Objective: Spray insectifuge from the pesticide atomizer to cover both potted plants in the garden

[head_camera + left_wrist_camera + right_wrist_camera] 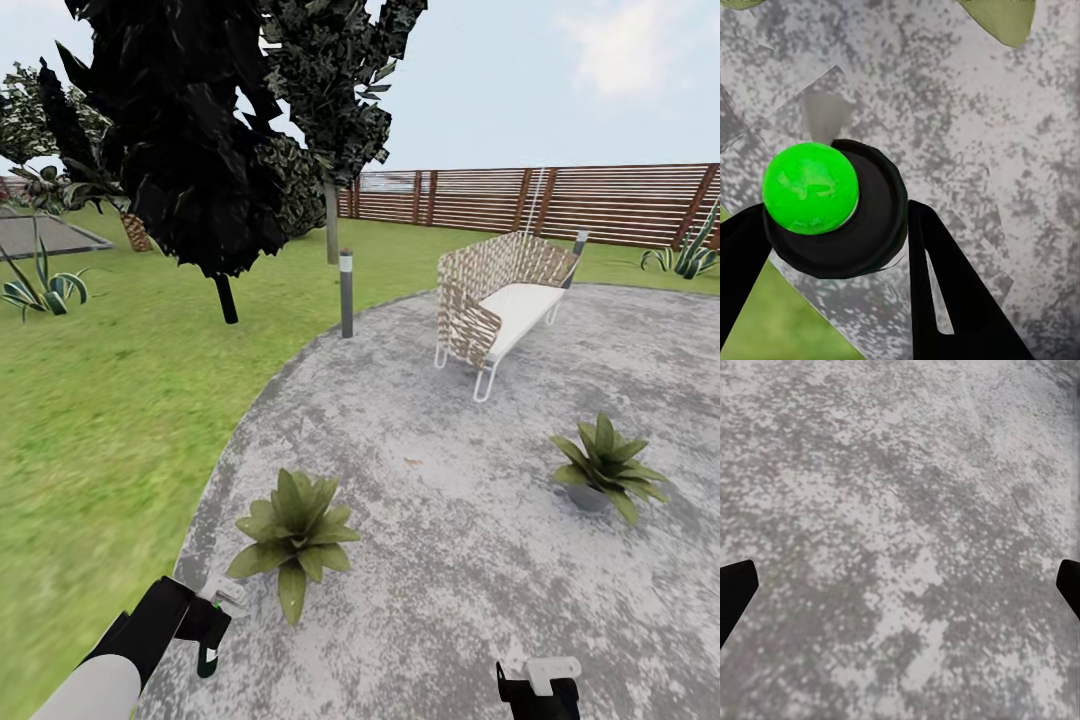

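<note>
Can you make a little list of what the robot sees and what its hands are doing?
place: round grey paving with lawn around it
plants: two, the near plant by the left arm, the far plant further right
seat: wicker bench behind the plants
fence: brown slats at the back
left tool: shut on the atomizer, green ball on a black part
right tool: open, over bare paving
</note>
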